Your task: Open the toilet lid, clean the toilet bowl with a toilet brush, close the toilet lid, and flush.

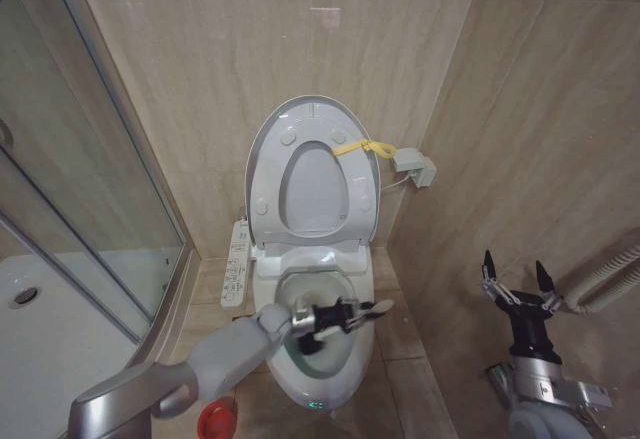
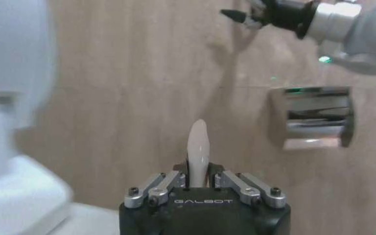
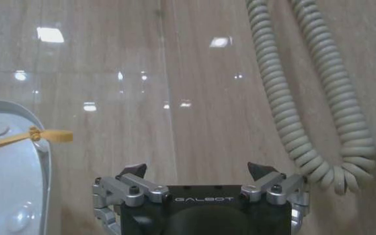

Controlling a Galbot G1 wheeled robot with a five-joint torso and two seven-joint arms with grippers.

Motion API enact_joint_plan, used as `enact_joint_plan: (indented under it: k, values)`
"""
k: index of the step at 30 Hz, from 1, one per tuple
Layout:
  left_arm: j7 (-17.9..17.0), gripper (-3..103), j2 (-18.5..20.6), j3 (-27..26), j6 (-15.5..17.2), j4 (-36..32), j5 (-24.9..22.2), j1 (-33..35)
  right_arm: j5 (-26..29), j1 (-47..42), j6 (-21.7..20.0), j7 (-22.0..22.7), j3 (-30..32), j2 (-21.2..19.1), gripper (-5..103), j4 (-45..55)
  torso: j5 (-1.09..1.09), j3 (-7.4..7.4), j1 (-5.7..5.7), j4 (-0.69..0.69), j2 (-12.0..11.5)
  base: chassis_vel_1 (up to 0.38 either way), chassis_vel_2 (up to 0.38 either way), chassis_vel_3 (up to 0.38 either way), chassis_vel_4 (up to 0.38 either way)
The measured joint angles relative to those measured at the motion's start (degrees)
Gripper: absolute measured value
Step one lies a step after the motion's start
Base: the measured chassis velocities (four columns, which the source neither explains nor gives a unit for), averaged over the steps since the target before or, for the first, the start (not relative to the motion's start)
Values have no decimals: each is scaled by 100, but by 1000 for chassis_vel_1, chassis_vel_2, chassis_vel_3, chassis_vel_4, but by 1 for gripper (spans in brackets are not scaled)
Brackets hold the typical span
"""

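Note:
The toilet lid (image 1: 262, 159) stands raised against the wall with the ring seat folded up inside it, and a yellow strap (image 1: 362, 147) is tied at its edge. Below it the white toilet bowl (image 1: 352, 357) lies uncovered, a green light on its front. My left gripper (image 1: 358, 312) reaches level across the bowl, shut on the cream-white handle of the toilet brush (image 1: 380, 308); the bristle head shows dark in the bowl below. The left wrist view shows that gripper (image 2: 198, 175) clamped on the handle (image 2: 198, 144). My right gripper (image 1: 517, 284) waits open by the right wall; its own view shows it (image 3: 198, 171) open beside the lid edge (image 3: 15, 196).
A red cup holder (image 1: 216, 419) stands on the floor left of the bowl. A control panel (image 1: 238, 262) sits at the bowl's left side. A glass shower door and white tray (image 1: 40, 309) close off the left. A coiled hose (image 3: 318, 98) and a chrome wall fitting (image 2: 312, 117) are on the right.

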Motion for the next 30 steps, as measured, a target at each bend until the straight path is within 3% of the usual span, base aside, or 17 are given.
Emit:
enact_joint_plan:
  k: [4,5,6,7,10,13,16,18,25,29,30]
  values:
    - [-115,19,-17,-66,83,-405,-279,-173,1,51,-8,-1,7,-14,100,-8,4,1,0,2,0,0,0,0,0]
    - [-146,19,-76,-68,99,-554,-347,-256,1,118,-19,0,-2,-9,100,-53,0,-2,-1,-8,1,0,0,0,0]
    - [-146,19,-76,-68,99,-554,-347,-256,1,118,-19,0,-2,-9,100,-53,0,-2,-1,-8,1,0,0,0,0]
    - [-135,19,-103,-67,92,-516,-317,-275,-2,175,-31,2,-26,-3,100,-95,0,-3,-2,-13,2,0,0,0,0]
    - [-68,19,-112,-163,-56,207,16,-80,-13,93,-26,-3,-55,16,100,-48,4,2,1,0,-1,0,0,0,0]
    - [-67,19,-136,-352,-172,461,116,-23,-9,20,-5,-8,-27,8,100,17,0,-1,0,0,0,0,0,0,0]
    - [-102,19,-106,-358,-134,155,-27,-45,-5,23,-6,-8,-4,-3,100,19,4,1,0,1,-1,0,0,0,0]
    - [-164,19,-137,-317,-96,-123,-149,-139,-7,91,-26,-7,-14,9,100,-7,2,-2,-1,-10,1,0,0,0,0]
    - [-134,19,-236,-493,-222,601,142,-15,-13,19,-33,-10,-19,39,100,71,3,-1,0,1,0,0,0,0,0]
    - [-159,19,-254,-451,-178,240,-6,-24,-12,28,-34,-10,0,44,100,68,4,1,1,1,0,0,0,0,0]
    - [-198,19,-297,-395,-140,55,-91,-65,-13,62,-39,-10,1,58,100,46,1,0,0,-6,0,0,0,0,0]
